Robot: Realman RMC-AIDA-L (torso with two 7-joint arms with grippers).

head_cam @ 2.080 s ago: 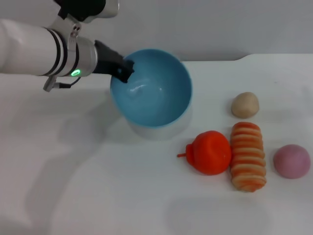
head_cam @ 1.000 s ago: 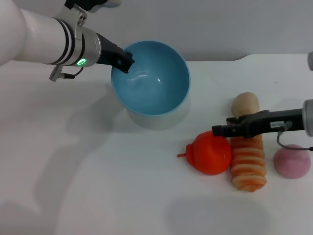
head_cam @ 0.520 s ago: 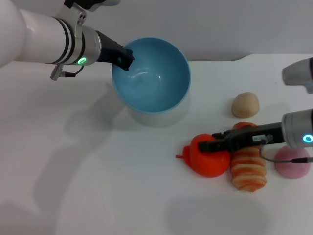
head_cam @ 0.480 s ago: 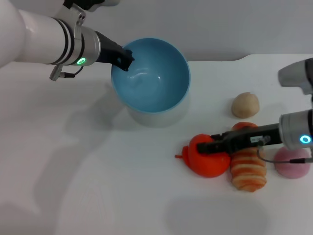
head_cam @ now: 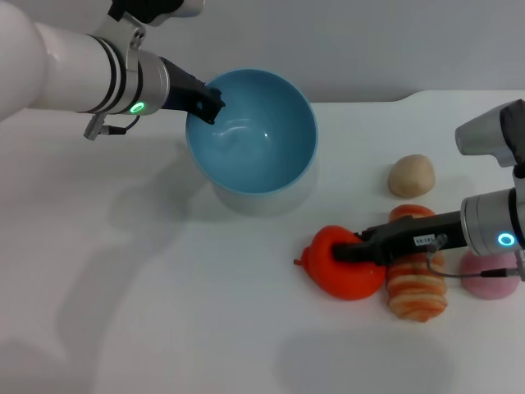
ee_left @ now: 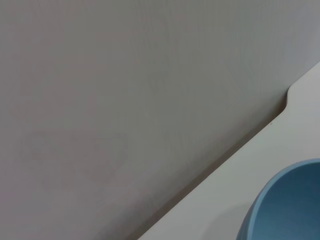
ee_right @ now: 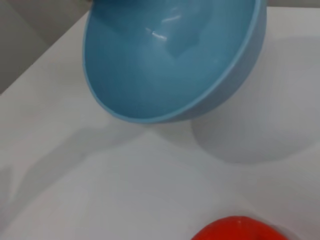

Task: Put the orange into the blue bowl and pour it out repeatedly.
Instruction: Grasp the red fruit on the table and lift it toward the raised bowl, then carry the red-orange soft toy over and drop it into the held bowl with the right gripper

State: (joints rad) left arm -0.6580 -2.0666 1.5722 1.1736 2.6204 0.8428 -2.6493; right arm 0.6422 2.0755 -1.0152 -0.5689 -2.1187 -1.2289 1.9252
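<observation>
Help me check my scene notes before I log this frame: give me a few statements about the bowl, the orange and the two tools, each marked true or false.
1. The blue bowl is empty. True.
2. The left tool grips the bowl's rim. True.
3. The orange lies inside the bowl. False: it rests on the table, beside the striped bread loaf.
4. The right tool is at the orange. True.
5. The bowl sits flat on the table. False: it is held tilted above it.

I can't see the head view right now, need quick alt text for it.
The right gripper is on the orange, which lies on the white table beside a striped bread loaf. The left gripper holds the tilted, empty blue bowl by its rim.
</observation>
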